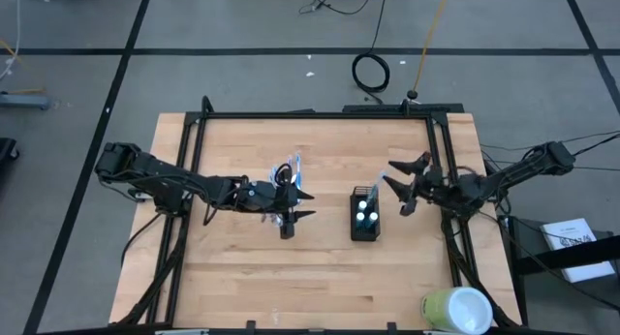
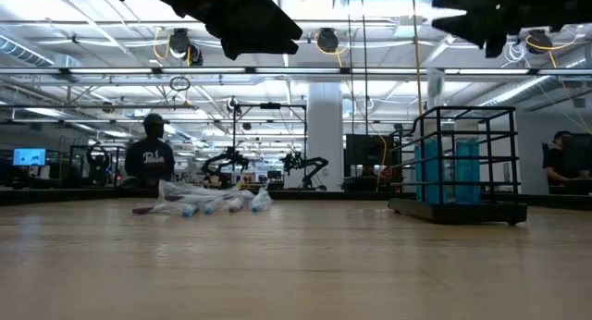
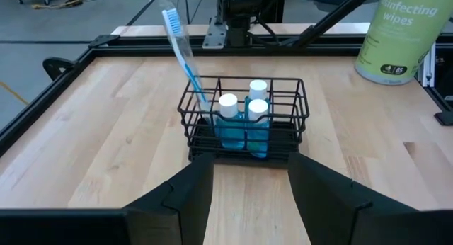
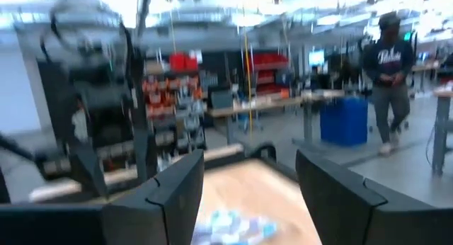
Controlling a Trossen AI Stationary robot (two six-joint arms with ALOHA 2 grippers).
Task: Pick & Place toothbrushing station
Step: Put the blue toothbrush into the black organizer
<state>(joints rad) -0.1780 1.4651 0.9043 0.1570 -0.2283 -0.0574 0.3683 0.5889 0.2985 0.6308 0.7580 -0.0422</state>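
The black wire-mesh holder (image 3: pixel 244 124) stands on the table right of centre (image 1: pixel 365 217). Three white-capped blue tubes (image 3: pixel 244 114) stand in it. One blue-and-white toothbrush (image 3: pixel 182 50) leans out of an end compartment. More toothbrushes lie in a clear-wrapped pile (image 1: pixel 287 172) on the table, also seen in the low view (image 2: pixel 208 202). My left gripper (image 3: pixel 248 195) is open, left of the holder and pointing at it (image 1: pixel 298 205), with nothing between its fingers. My right gripper (image 1: pixel 402 180) hangs open above the table just right of the holder, tipped upward (image 4: pixel 248 195).
A yellow-green and white wipes cylinder (image 1: pixel 455 311) stands at the table's near right corner. A black frame rail (image 1: pixel 320 114) runs around the table. A person (image 4: pixel 386 68) stands in the room beyond. Bare wood lies in front of the holder (image 1: pixel 291 277).
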